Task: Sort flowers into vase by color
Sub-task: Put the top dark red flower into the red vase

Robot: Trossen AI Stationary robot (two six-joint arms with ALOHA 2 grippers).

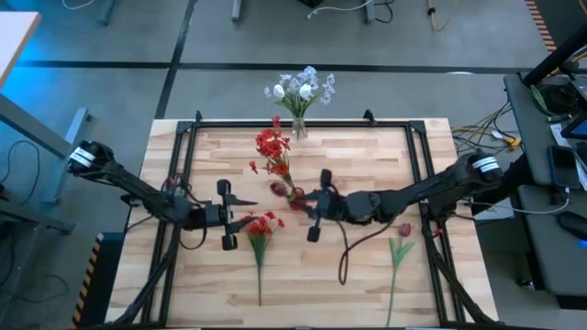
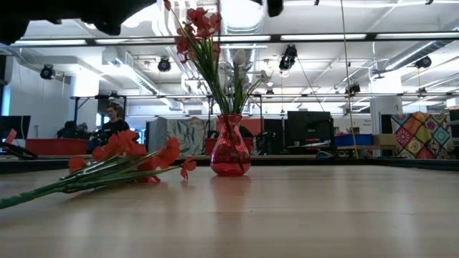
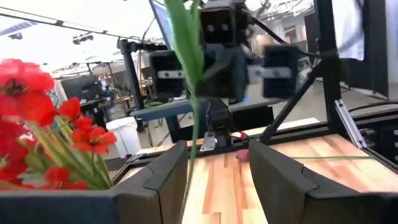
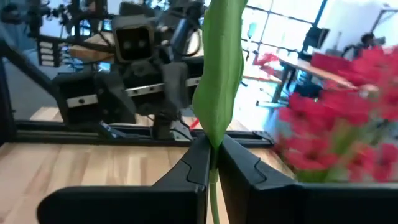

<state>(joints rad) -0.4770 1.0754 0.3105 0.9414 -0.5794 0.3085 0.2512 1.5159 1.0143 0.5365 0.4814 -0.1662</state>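
The right hand (image 1: 295,203) sits near the middle of the table (image 1: 367,156), its fingers (image 4: 199,163) pinched together on a green stem (image 4: 219,81) that rises straight up between them in the right wrist view. From above, this hand is right at the red vase (image 1: 295,195), where a dark pink bud (image 1: 278,188) shows just beside the vase mouth. Red flowers (image 1: 271,147) already stand in that vase; in the low view they reach up from its neck (image 2: 230,147).

The left hand (image 1: 246,220) lies toward the table's left, its fingers (image 3: 163,180) spread apart with nothing clamped between them. A thin green stem (image 3: 189,74) passes between them in the left wrist view. A red bunch (image 1: 260,226) lies flat on the table just beside this hand, its stem running toward the near edge.

A clear vase (image 1: 299,129) at the far edge holds white and pale-blue blossoms (image 1: 301,88). A pink tulip (image 1: 402,231) lies on the table's right side.

No brand, label or writing is legible anywhere. A seated person (image 2: 113,118) shows in the room beyond the table.
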